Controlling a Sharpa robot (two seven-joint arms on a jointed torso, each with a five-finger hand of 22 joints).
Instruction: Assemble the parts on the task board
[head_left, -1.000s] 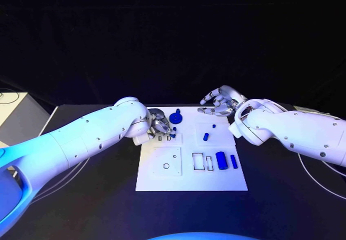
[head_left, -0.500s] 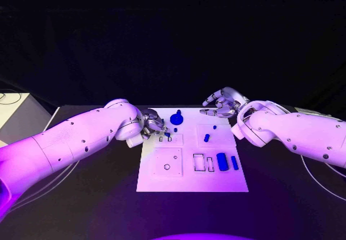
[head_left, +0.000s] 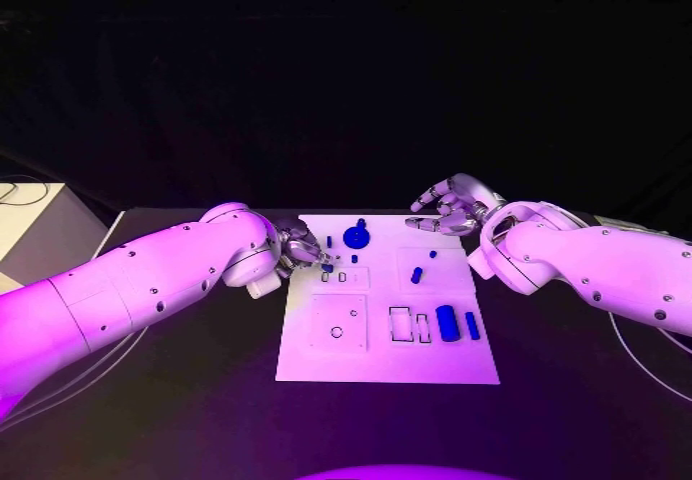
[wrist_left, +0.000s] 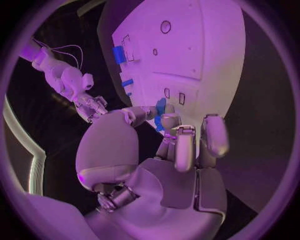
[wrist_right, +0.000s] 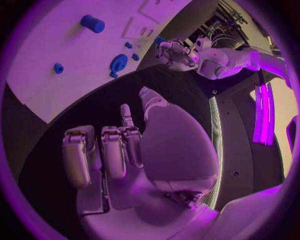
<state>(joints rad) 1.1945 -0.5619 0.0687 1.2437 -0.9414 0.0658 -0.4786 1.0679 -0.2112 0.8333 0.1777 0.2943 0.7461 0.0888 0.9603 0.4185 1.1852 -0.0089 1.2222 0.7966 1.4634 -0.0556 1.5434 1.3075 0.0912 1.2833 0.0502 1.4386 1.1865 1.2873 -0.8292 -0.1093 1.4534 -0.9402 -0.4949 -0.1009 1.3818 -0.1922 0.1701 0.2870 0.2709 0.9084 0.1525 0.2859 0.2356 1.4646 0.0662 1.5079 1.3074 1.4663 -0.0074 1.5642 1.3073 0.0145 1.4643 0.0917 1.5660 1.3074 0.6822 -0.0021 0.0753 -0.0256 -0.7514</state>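
The white task board (head_left: 387, 355) lies mid-table. My left hand (head_left: 306, 250) hovers at its far left corner, above two small slots (head_left: 333, 277). It pinches a small blue part (head_left: 327, 267), which the left wrist view shows between thumb and fingers (wrist_left: 161, 114). On the board rest a blue disc (head_left: 356, 237), a short peg (head_left: 415, 273), a thick cylinder (head_left: 447, 322) and a slim bar (head_left: 470, 324). My right hand (head_left: 454, 210) floats just past the board's far right corner, fingers loosely apart and holding nothing (wrist_right: 125, 150).
The black table (head_left: 173, 400) surrounds the board. A pale cabinet (head_left: 29, 230) stands off the table's left side. The board's near half carries a square recess with a round hole (head_left: 336, 331) and rectangular slots (head_left: 400, 322).
My left hand has drawn slightly leftward, away from the slots, taking the small blue part along. The right hand has stayed where it was.
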